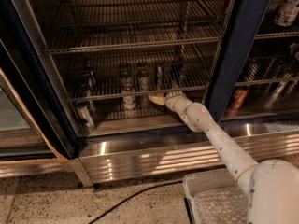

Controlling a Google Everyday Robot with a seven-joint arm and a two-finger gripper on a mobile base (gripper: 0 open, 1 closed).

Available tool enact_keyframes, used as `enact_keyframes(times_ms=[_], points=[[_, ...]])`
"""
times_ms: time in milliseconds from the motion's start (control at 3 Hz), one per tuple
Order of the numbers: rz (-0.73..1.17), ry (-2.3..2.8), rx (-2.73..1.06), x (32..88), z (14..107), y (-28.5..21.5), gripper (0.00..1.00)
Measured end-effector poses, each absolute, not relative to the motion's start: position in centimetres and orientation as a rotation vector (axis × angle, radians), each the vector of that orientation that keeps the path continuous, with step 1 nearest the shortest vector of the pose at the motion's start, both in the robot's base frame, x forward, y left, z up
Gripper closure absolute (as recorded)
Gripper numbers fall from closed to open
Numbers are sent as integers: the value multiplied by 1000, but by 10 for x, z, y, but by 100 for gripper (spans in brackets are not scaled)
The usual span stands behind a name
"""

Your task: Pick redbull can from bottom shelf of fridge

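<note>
Reaching into the fridge (pixel 233 55) from lower right, with the gripper (pixel 158 98) low at the front rail of the bottom shelf (pixel 103 96), tip pointing left. Spread open; nothing visibly held. Just behind and above the gripper, upright on the rack in a row of cans: a slim silvery one, likely the redbull can (pixel 159 76). Just left of the gripper, a white-labelled can (pixel 128 98), sitting lower. Probably kept low and angled to clear the door post before closing in on the can's side.
</note>
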State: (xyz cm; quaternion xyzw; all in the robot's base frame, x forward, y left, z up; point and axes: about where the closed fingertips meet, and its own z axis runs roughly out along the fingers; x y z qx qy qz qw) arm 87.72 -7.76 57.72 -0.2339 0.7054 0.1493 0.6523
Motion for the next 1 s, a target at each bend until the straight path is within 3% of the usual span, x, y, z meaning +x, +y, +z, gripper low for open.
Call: enact_keyframes(times_ms=[1000], points=[[239, 1556, -505, 926, 586, -84, 26]])
